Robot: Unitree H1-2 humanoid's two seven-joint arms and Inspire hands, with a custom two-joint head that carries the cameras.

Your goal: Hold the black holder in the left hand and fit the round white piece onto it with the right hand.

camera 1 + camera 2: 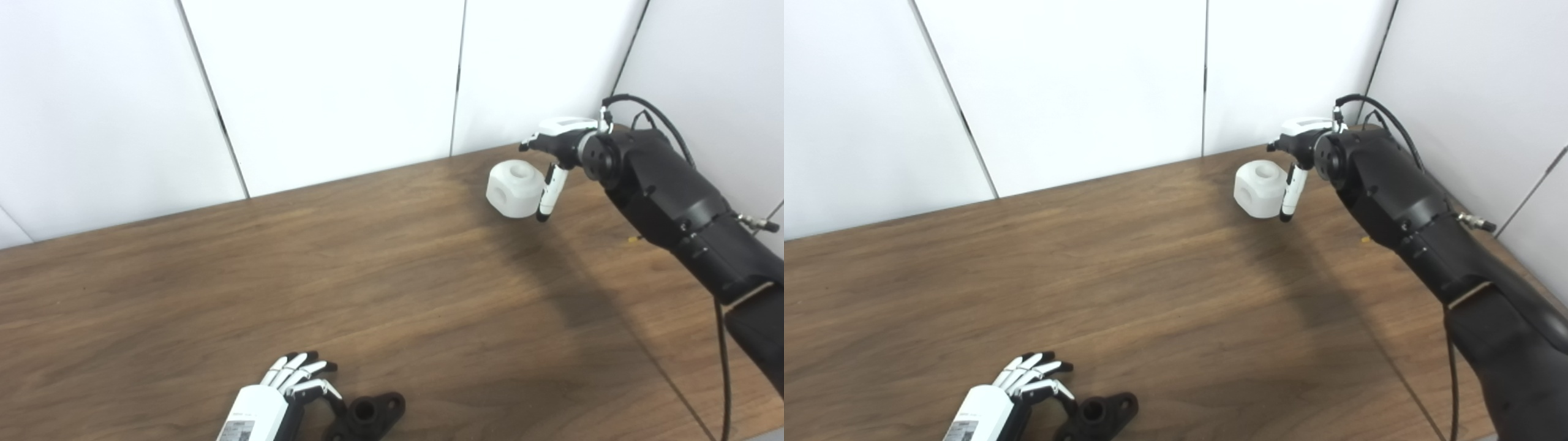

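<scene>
Left robot hand, fingers spread and released, rests beside the matte black holder at the near edge of the dark wood-grain counter. Right robot hand is beside the smooth round white piece near white wall panels; whether it grips is unclear.

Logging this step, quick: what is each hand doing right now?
Left hand: open, fingers beside the black holder, not gripping it.
Right hand: at the round white piece; grip cannot be told.
</scene>
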